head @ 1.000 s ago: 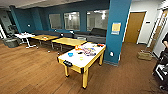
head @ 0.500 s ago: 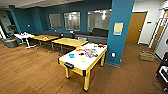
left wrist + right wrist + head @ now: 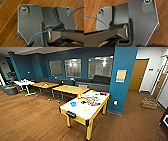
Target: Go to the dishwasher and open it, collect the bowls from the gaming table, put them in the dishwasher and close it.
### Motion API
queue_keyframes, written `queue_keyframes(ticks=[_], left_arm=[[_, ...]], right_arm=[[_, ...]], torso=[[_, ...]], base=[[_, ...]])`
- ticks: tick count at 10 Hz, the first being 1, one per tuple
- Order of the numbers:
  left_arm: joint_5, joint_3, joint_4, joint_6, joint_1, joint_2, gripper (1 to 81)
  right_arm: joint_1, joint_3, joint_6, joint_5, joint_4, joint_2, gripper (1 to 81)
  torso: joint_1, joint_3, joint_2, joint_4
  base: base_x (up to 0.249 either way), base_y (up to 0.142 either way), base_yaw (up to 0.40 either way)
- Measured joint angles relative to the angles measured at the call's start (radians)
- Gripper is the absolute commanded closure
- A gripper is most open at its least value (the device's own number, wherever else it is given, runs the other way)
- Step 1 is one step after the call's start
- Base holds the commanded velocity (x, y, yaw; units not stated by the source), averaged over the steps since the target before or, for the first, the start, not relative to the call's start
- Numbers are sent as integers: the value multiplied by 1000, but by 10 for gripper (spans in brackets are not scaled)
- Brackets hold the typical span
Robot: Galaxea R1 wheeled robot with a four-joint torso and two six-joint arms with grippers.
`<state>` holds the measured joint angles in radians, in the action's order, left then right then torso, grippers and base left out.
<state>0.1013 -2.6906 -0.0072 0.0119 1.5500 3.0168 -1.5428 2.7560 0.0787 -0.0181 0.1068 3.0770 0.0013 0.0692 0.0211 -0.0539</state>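
Observation:
The gaming table [image 3: 76,118] stands in the middle of the head view, with a glossy white top, yellow sides and legs, and a black slot at its near end. A bright blue bowl [image 3: 73,104] sits on the near left part of the top. A pale yellow-green bowl [image 3: 85,108] sits a little to its right. Red, orange and blue clutter [image 3: 91,99] covers the far half. The dishwasher is out of view. Both wrist views look down on my own dark plates above the wooden floor.
A blue pillar [image 3: 123,79] rises just right of the table. Two wooden tables [image 3: 70,89], a white table [image 3: 24,83] and a grey sofa [image 3: 96,85] line the back. A tan basket [image 3: 149,104] lies on the floor at right. Open wooden floor [image 3: 30,118] spreads at left.
The whole head view has shifted a little and the gaming table looks slightly nearer, so the camera has moved. Nothing on the table has moved.

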Motion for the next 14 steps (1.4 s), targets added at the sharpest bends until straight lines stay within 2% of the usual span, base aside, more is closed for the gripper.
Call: queue_keyframes(ticks=[14], left_arm=[[0,0,0,0,-3,0,10]], right_arm=[[8,0,0,0,0,0,10]], torso=[[0,0,0,0]], base=[[152,85,0]])
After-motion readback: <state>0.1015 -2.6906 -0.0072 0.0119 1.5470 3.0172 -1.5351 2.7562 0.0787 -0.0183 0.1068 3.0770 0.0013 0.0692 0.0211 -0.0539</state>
